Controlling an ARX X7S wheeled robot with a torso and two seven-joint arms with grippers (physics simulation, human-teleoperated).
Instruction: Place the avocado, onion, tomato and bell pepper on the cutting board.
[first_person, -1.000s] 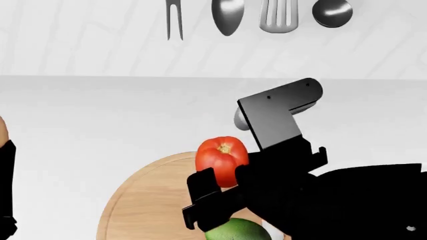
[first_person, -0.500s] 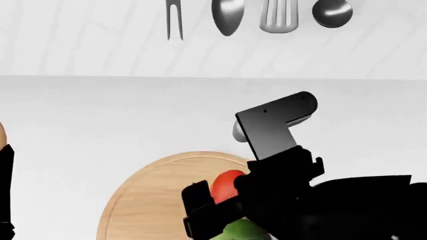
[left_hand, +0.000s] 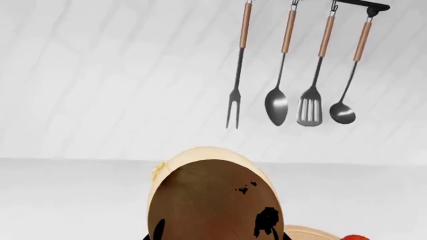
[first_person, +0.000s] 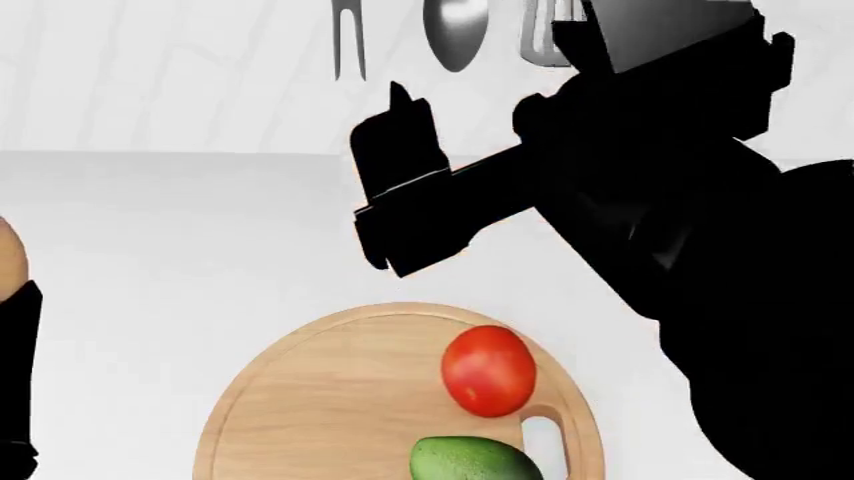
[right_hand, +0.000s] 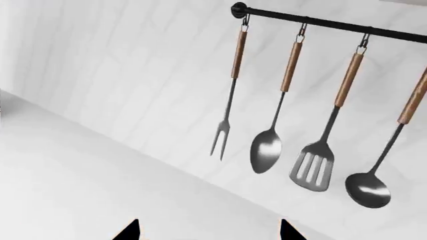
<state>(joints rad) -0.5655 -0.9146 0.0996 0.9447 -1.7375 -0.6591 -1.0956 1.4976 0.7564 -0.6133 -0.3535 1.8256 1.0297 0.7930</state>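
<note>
Head view: right arm (first_person: 694, 200) fills the upper right, raised above the counter (first_person: 174, 250); right gripper (first_person: 400, 190) empty, jaws apart, its two fingertips also showing spread in the right wrist view with nothing between. Cutting board (first_person: 320, 400) lies at bottom centre. Tomato (first_person: 489, 369) sits on the board near its hole; avocado (first_person: 467, 462) just beside it, on the board at the frame's edge. Left gripper (left_hand: 213, 232) closed on the onion (left_hand: 212, 200), seen close in left wrist view. Utensil rack (right_hand: 313, 100) hangs on the wall behind.
</note>
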